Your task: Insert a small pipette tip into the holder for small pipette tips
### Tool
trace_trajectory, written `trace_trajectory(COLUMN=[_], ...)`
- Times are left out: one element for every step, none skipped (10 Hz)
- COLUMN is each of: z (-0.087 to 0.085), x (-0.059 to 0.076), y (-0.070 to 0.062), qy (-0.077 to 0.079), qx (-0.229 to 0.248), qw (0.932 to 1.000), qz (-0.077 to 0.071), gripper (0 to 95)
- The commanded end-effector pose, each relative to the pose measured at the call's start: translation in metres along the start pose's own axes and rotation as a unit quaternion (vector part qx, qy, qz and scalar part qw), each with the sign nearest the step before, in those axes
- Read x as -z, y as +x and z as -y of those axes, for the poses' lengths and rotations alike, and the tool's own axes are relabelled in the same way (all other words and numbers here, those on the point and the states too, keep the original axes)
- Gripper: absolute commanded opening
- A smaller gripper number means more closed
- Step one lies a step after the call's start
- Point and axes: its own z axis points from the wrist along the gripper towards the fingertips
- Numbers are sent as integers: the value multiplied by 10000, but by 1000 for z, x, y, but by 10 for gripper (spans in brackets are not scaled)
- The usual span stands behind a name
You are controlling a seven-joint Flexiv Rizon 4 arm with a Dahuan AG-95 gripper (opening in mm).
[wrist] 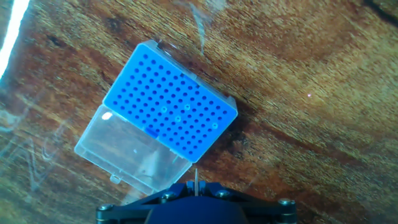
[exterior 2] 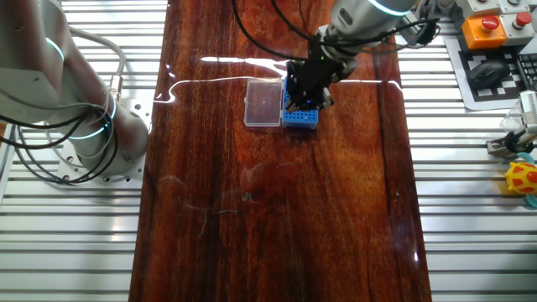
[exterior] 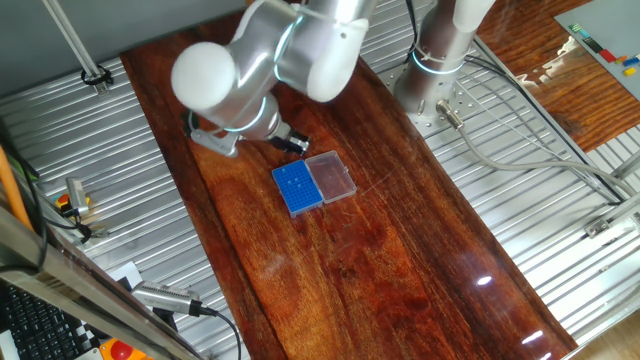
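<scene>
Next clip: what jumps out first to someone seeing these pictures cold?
The bright blue rack dotted with holes, mid-table on the dark wooden board, with its clear lid lying open beside it. Just above it hangs the gripper, a thin pale tip poking out between its fingers.

Clear lid panel (exterior: 331,177), wooden table (exterior: 400,260), orange emergency button (exterior 2: 487,29), yellow toy (exterior 2: 522,179)

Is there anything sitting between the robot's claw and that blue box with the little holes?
Yes. In the hand view, the open clear lid partly separates the gripper, holding a thin tip, from the blue rack.
</scene>
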Motion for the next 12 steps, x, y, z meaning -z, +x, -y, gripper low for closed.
trace_trajectory(z=[0, 0, -2, -5, -6, -6, -5, -4, -2, -1, 0, 1], x=[-1, -1, -3, -5, -6, -9, -11, -13, -15, -17, -19, -21], y=[1, 1, -4, -8, -11, -14, -16, -19, -22, -23, -25, -26], qy=[122, 150, 342, 445, 492, 524, 539, 574, 626, 687, 774, 821], qx=[32, 64, 298, 422, 489, 565, 649, 741, 838, 898, 946, 961], qw=[9999, 9999, 9987, 9976, 9969, 9963, 9956, 9946, 9932, 9920, 9904, 9896], qz=[-5, -29, -226, -328, -370, -385, -403, -445, -503, -560, -647, -688], gripper=[0, 0, 0, 0, 0, 0, 0, 0, 0, 0, 0, 0])
